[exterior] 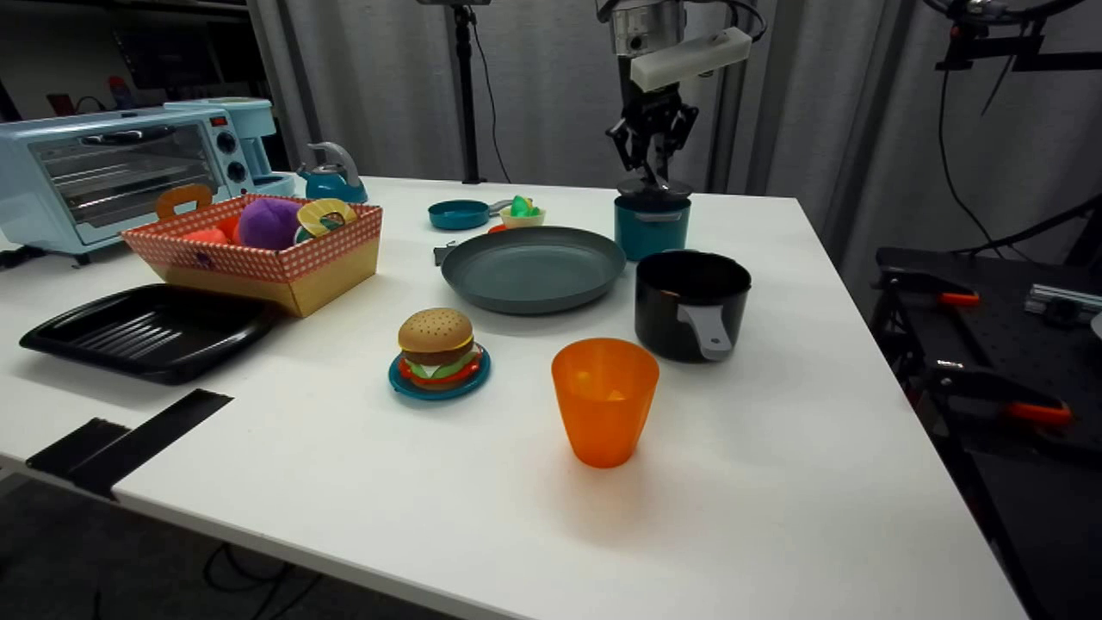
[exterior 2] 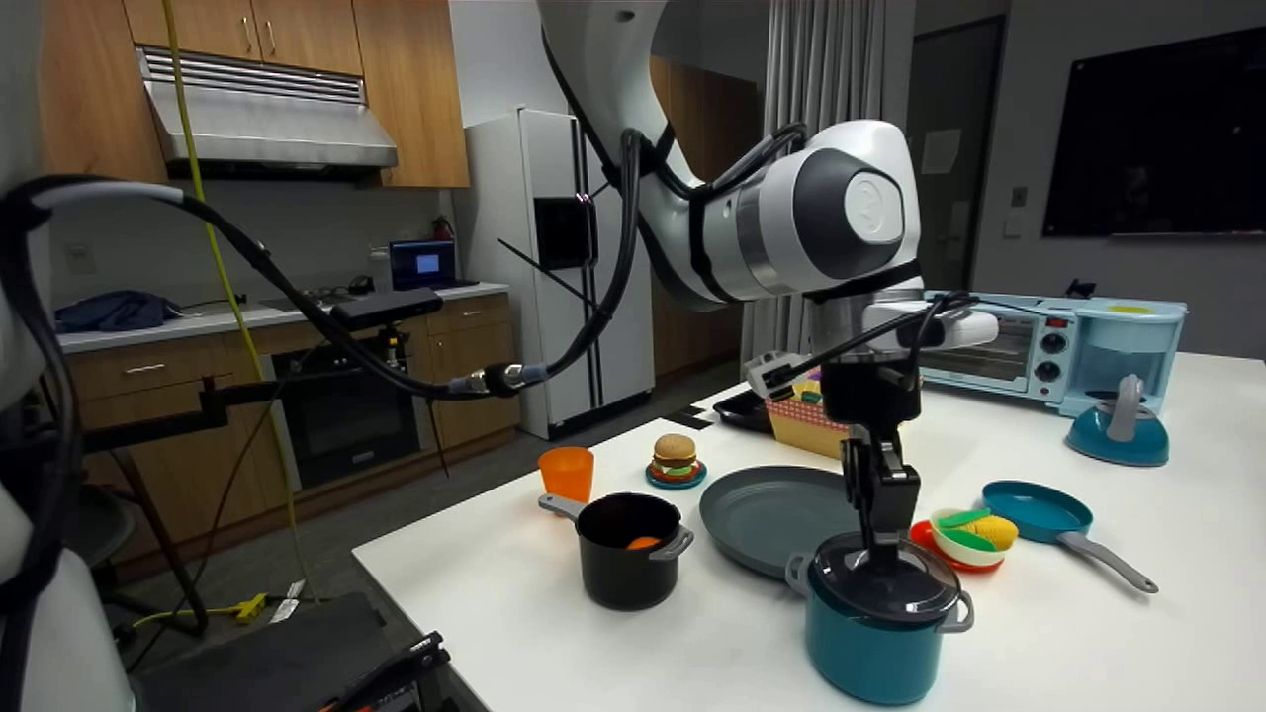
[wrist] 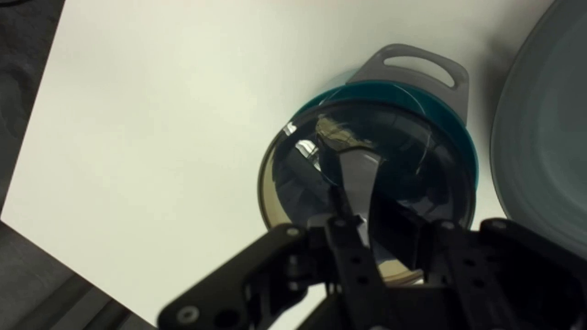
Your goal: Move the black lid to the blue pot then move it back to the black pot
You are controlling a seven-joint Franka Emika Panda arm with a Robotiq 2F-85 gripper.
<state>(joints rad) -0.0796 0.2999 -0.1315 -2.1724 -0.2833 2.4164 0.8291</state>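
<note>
Currently, the tool [exterior 2: 880, 554] holds the black lid [exterior 2: 890, 598] over the blue pot [exterior 2: 875, 648]. Near that pot stands the black pot [exterior 2: 628, 569].

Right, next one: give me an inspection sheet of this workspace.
Surface: white table, black tape by one edge.
Job's things: black lid over the blue pot, whether seated cannot tell; black pot upright, lidless.
Clutter: orange cup, burger on saucer, large grey plate, black tray, basket, teal pan, kettle, toaster oven.
Gripper: shut on the lid's grey handle.
Cables: black cable by the arm; yellow plug on the floor.
Surroundings: curtains, fridge, range hood.
</note>
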